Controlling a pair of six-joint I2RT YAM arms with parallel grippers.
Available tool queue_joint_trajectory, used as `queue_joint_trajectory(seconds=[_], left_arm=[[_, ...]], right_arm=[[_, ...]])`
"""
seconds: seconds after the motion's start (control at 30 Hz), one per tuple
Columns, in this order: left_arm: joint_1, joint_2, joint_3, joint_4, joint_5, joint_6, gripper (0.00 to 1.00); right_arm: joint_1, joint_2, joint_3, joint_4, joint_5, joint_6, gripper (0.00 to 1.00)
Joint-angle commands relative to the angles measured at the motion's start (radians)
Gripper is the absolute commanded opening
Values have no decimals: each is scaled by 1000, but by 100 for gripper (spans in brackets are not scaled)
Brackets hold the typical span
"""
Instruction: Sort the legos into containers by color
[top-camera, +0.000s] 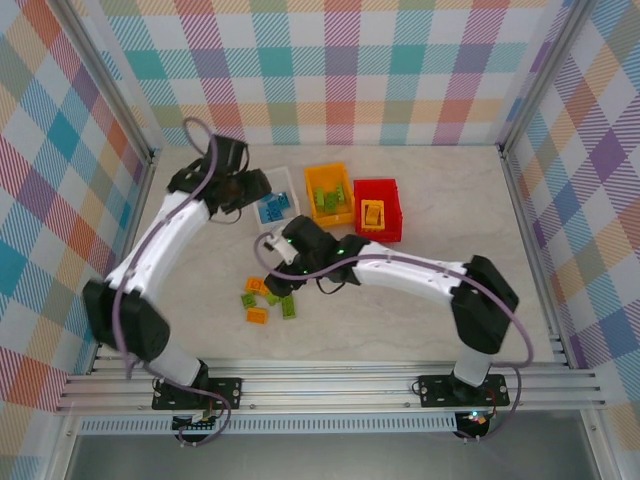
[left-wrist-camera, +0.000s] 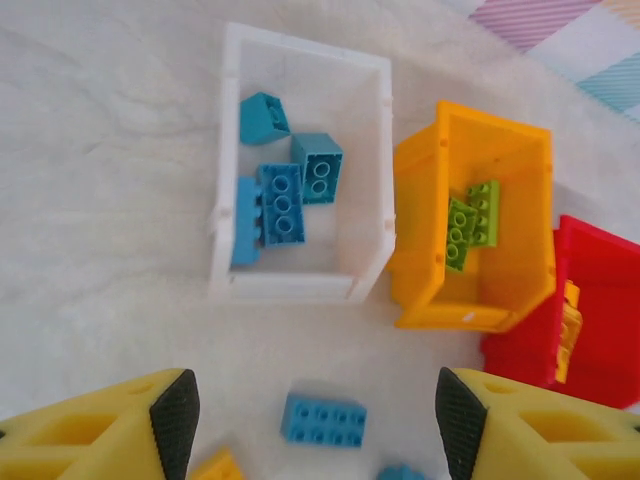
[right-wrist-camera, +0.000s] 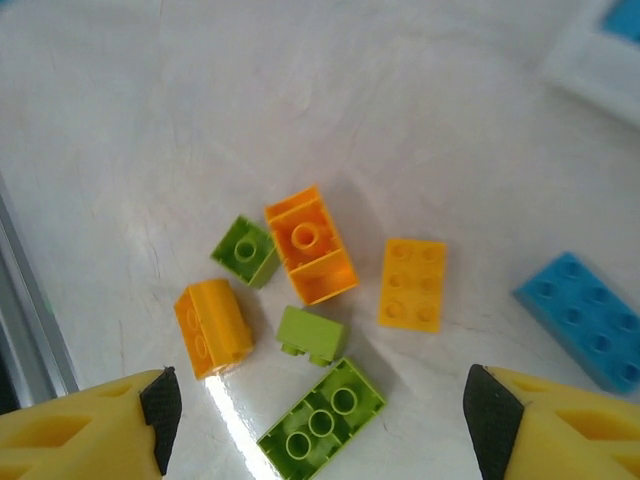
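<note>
The white bin (left-wrist-camera: 379, 170) holds several blue legos (left-wrist-camera: 281, 203). Beside it, the orange bin (left-wrist-camera: 422, 235) holds green legos (left-wrist-camera: 471, 222), and the red bin (left-wrist-camera: 600, 320) holds a yellow one (left-wrist-camera: 567, 330). My left gripper (left-wrist-camera: 312, 420) hangs open high above the white bin's left edge. My right gripper (right-wrist-camera: 320, 425) is open above a loose cluster: a long green brick (right-wrist-camera: 322, 422), two small green bricks (right-wrist-camera: 312, 334), and three orange-yellow ones (right-wrist-camera: 310, 244). Nothing is held.
Another blue brick (right-wrist-camera: 585, 318) lies behind the cluster. From above, the three bins (top-camera: 330, 193) stand in a row at the table's middle back, with the loose bricks (top-camera: 265, 300) in front. Metal rails (top-camera: 330, 385) border the near edge, and patterned walls enclose the table.
</note>
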Motion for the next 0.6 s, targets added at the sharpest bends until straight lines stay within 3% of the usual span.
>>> queue_joint_trajectory(seconds=[0.0,0.3,0.57], left_arm=[[3,-203,-156,-40,-58,-69,68],[5,-671,-367,-261,-172,-184,70],[5,-779,-380,-374,-210,-212,70]], right_arm=[[4,93,104,-125,-1,-180,77],[42,306,292,-205,53,-276,78],[53,384,377,-219,24,-307,76]])
